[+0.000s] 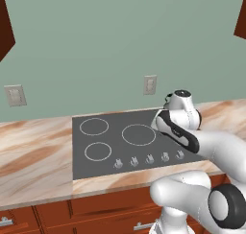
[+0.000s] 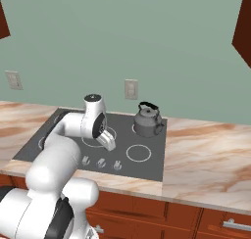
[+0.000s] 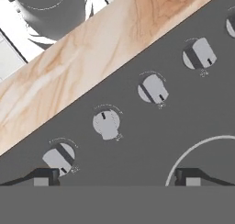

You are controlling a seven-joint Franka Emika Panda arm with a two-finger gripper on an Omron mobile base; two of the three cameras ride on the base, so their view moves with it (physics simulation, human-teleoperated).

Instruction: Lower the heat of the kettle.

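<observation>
The kettle [image 2: 147,121], small, grey and metallic with a black arched handle, stands on the back right burner of the dark cooktop [image 2: 147,164]. A row of grey knobs [image 3: 106,123] runs along the cooktop's front edge. My gripper [image 2: 109,144] hangs above the cooktop just behind that row, left of the kettle and nearer the front. Looking down through the hand camera, the gripper [image 3: 117,177] is open wide with nothing between its fingertips [image 3: 46,176]. One knob [image 3: 58,156] lies just beside the left fingertip. In the left base view my own arm covers the kettle's place.
Marble counter [image 1: 33,156] surrounds the cooktop [image 1: 96,151] on both sides. White burner rings [image 1: 138,134] mark the glass. Two wall outlets [image 1: 150,85] sit on the green backsplash. Brown cabinet fronts with drawer handles [image 2: 235,225] run below the counter edge.
</observation>
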